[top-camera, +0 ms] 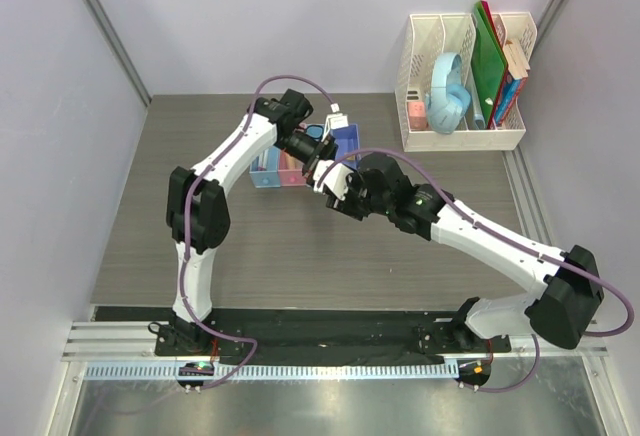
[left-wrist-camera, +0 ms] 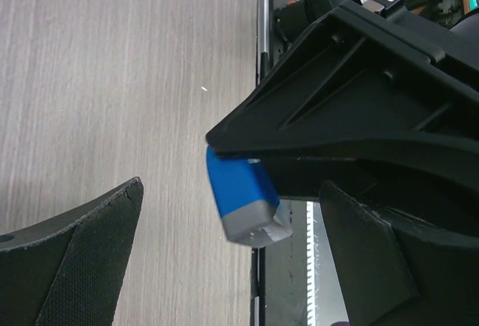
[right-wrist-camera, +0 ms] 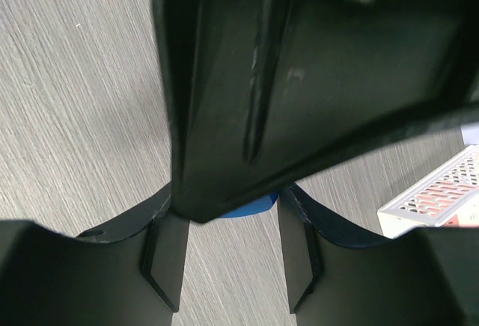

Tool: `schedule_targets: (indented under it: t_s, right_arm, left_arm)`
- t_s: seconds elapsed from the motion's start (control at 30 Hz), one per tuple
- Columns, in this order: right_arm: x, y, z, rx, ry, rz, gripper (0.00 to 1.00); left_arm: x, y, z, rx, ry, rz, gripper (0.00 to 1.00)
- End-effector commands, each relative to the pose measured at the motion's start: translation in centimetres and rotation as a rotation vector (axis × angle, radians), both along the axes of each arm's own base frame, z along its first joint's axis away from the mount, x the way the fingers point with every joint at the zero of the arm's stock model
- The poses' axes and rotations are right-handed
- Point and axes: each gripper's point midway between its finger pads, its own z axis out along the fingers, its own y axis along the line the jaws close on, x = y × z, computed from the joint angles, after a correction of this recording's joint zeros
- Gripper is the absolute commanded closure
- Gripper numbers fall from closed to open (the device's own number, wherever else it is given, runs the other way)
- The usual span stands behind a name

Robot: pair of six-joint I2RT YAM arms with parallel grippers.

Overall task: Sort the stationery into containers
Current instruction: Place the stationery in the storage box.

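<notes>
Currently, left tool (left-wrist-camera: 230, 188): jaws spread wide, empty, flanking the blue wedge-shaped piece (left-wrist-camera: 243, 199). Right tool (right-wrist-camera: 232, 217): clamped on that piece, aloft over the bench (top-camera: 300, 256), close by the containers (top-camera: 268, 171). Wedge unbinned; other stationery seen in bins, contents partly hidden by arms, so probably late-stage.

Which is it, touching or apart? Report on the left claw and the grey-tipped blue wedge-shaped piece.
Apart. Left wrist view: the left claw stands open, its fingers flanking the blue wedge, gaps on both sides.
</notes>
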Motion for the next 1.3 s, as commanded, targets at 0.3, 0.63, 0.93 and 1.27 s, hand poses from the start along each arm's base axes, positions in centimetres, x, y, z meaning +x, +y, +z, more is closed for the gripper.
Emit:
schedule_targets:
  t_s: [0.3, 0.63, 0.93, 1.27]
  right_arm:
    - [0.4, -0.3, 4.6, 0.087, -0.112, -0.025, 0.68]
    - [-0.7, -1.3, 6.2, 0.122, -0.136, -0.022, 0.68]
    - [-1.2, -1.5, 6.9, 0.144, -0.139, -0.018, 0.68]
    - [-1.8, -1.0, 7.1, 0.164, -0.122, 0.013, 0.68]
  left_arm:
    - [-0.2, 0.4, 1.0, 0.015, -0.093, -0.013, 0.0]
    - [0.8, 0.7, -0.2, 0.052, -0.097, -0.006, 0.0]
    - [1.3, 1.3, -0.6, 0.06, -0.095, 0.003, 0.0]
    - [2.0, 1.4, -0.9, 0.067, -0.102, 0.015, 0.0]
